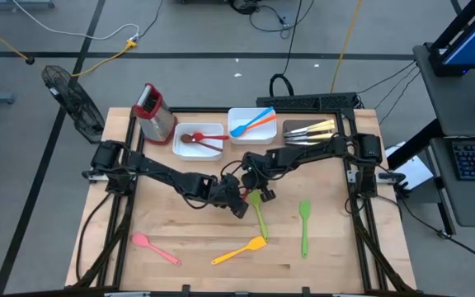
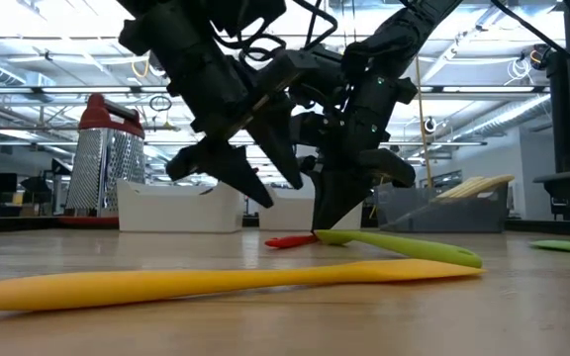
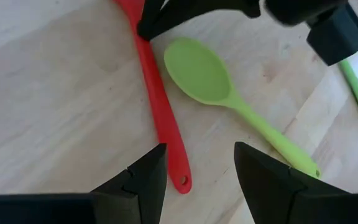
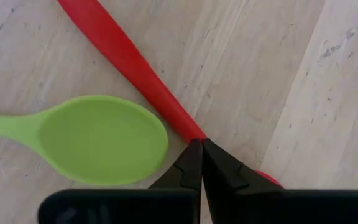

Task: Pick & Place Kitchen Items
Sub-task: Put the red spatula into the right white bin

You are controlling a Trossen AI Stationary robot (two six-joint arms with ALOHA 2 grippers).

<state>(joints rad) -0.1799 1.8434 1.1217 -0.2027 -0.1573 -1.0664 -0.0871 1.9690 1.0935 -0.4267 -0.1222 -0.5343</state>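
I am working the red utensil (image 3: pixel 160 106) that lies flat on the worktop (image 1: pixel 188 272) near its middle, its handle running alongside the bowl of a green spoon (image 3: pixel 201 71), close beside it; I cannot tell whether they touch. My right pincer (image 4: pixel 201 155) is down on the red handle with its fingers pressed together, tips on the red strip; whether anything is actually pinched between them I cannot tell, and I judge it is pinning or nudging the piece rather than carrying it. My left pincer (image 3: pixel 197 171) hangs just above the handle's free end with its fingers apart, one on each side of the strip, which I read as lining up for a grasp there. The two arms meet over this one spot, so there is little room between them, and a careless move could knock the green spoon.

Farther out, a second green utensil (image 1: pixel 304 227) lies toward the right edge, a yellow spatula (image 1: pixel 239 251) and a pink spatula (image 1: pixel 155 247) toward the near edge. Along the far edge stand the white trays: one (image 1: pixel 213 128) holds a brown spoon (image 1: pixel 190 139) and a red piece, the next (image 1: pixel 266 139) holds blue and orange utensils (image 1: pixel 250 122), and a dark tray (image 1: pixel 289 125) carries pale-handled knives (image 1: pixel 312 132). A red-topped grater (image 1: pixel 153 111) stands at the far left corner. I judge the sorting roughly half done.
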